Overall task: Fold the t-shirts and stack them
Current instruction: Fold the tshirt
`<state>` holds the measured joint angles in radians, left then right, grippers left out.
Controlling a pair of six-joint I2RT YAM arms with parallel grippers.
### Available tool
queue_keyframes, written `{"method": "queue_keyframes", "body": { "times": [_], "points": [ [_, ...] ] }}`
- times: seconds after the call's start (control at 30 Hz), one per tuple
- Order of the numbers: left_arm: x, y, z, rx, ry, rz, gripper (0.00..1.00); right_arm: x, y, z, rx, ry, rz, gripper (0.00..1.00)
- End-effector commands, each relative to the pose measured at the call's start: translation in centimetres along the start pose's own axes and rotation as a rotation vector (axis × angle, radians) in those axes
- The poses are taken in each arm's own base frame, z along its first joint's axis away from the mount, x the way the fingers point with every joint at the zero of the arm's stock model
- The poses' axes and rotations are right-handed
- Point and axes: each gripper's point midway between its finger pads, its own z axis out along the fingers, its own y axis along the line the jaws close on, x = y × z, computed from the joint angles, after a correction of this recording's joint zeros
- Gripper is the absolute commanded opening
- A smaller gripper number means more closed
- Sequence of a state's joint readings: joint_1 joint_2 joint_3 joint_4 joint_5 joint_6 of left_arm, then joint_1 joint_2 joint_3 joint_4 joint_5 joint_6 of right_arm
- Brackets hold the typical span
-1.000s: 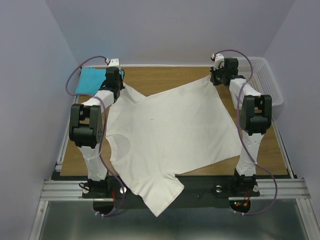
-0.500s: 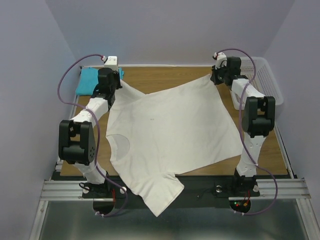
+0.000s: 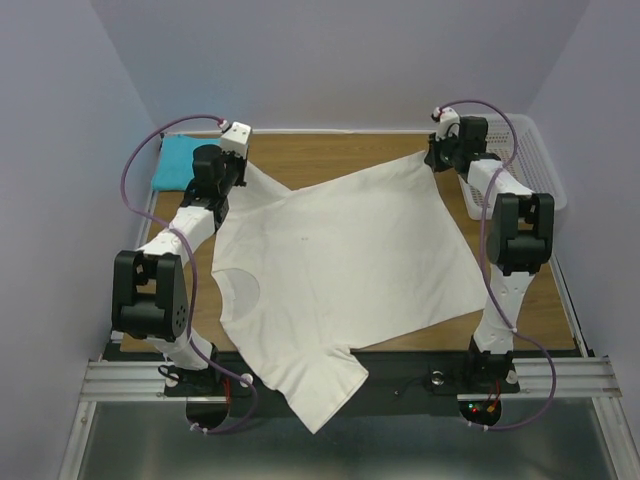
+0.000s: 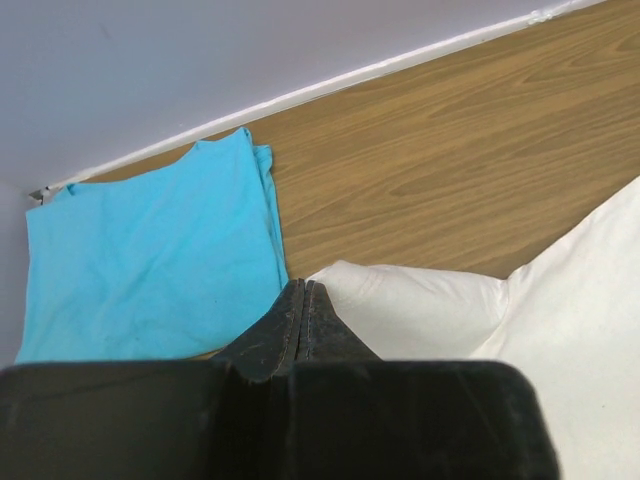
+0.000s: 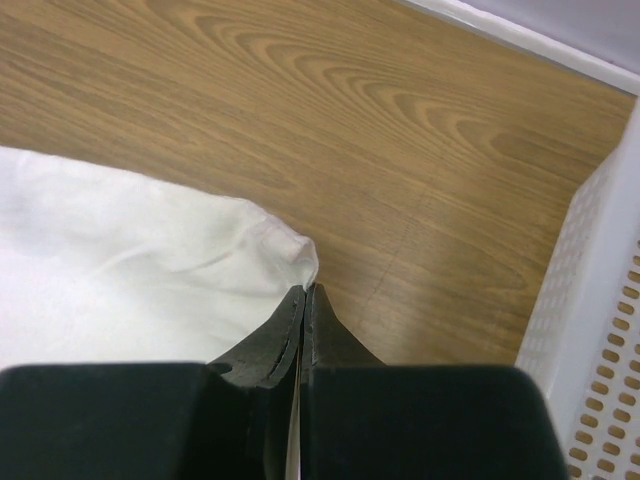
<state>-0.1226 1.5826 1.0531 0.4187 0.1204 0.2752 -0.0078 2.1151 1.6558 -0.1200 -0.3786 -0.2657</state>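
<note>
Here, white mesh basket (image 3: 540, 165) at right, cream t-shirt (image 3: 340, 260) spread beside it.

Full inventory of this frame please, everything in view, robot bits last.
cream-white t-shirt: one, cream-white, spread flat across the table, one sleeve hanging over the near edge
turquoise t-shirt: one, turquoise-blue, folded, far left corner
mesh basket: one, white plastic, far right edge
table: one, wood grain, under everything
left gripper: one, black, shut on the cream-white t-shirt's far left corner
right gripper: one, black, shut on its far right corner, beside the basket
</note>
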Motion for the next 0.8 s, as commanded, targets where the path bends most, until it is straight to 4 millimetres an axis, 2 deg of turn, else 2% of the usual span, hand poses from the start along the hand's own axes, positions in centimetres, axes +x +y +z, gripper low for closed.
{"method": "queue_keyframes", "body": {
  "times": [0.0,0.2,0.53,0.77],
  "points": [
    [-2.8,0.8,-1.4,-0.02,-0.09,0.046,0.0,-4.7,-1.4,-2.9,0.037,-0.12,-0.024,0.01],
    [-2.7,0.9,-2.3,-0.031,-0.089,0.056,0.0,-4.6,-2.2,-3.5,0.043,-0.122,-0.016,0.01],
    [-4.4,0.4,-4.7,-0.007,-0.146,0.053,0.0,-3.7,-1.3,-3.7,0.003,-0.113,-0.021,0.01],
    [-3.7,-0.6,-5.6,0.035,-0.14,0.044,0.0,-3.5,-0.9,-3.8,-0.015,-0.111,-0.021,0.0]
  ]
}}
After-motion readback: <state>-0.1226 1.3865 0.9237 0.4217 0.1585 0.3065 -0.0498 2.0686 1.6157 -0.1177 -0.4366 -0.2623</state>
